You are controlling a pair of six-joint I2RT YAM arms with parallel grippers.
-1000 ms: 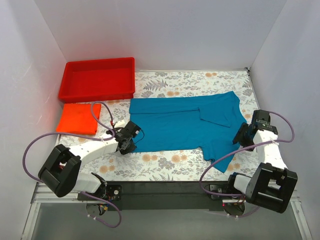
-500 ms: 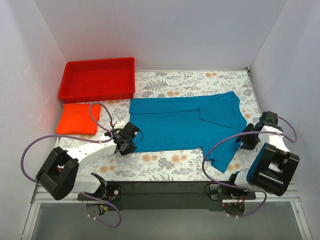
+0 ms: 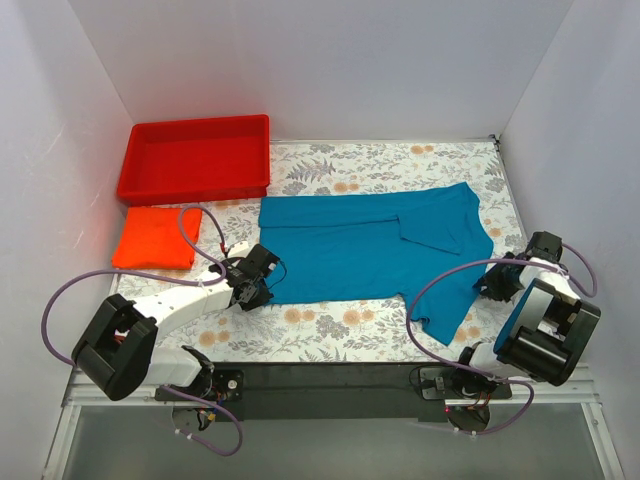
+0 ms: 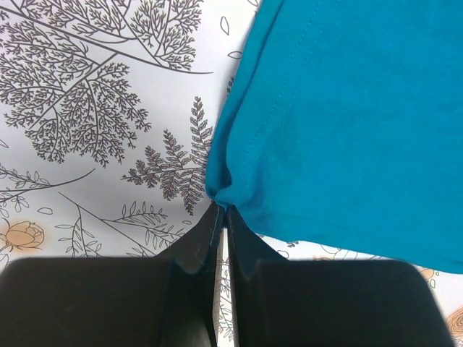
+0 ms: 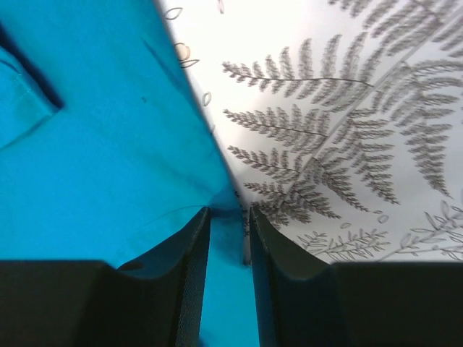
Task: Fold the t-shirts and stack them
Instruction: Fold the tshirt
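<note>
On the floral-printed table (image 3: 350,175), seen from above:

1. teal-blue t-shirt (image 3: 360,250), one. Spread flat across the middle, long axis running left to right. One sleeve is folded in over the body near the right end; the other trails towards the near edge.

2. orange-red t-shirt (image 3: 155,238), one. Folded into a neat rectangle at the far left, well apart from the teal one and just in front of the red tray (image 3: 195,125), which stands in the far left corner.

3. left gripper (image 3: 262,290). Low on the table at the near left corner of the teal-blue t-shirt. Wrist view: left gripper (image 4: 222,210) has its jaws pressed together, and the corner of the teal-blue t-shirt (image 4: 347,123) is pinched at their tips, the cloth puckering there.

4. right gripper (image 3: 492,286). Low at the right edge of the same shirt, beside the trailing sleeve. Wrist view: right gripper (image 5: 228,211) has its jaws drawn close, with the edge of the teal-blue t-shirt (image 5: 94,144) caught in the narrow gap between them; bare fern-printed table lies to the right
</note>
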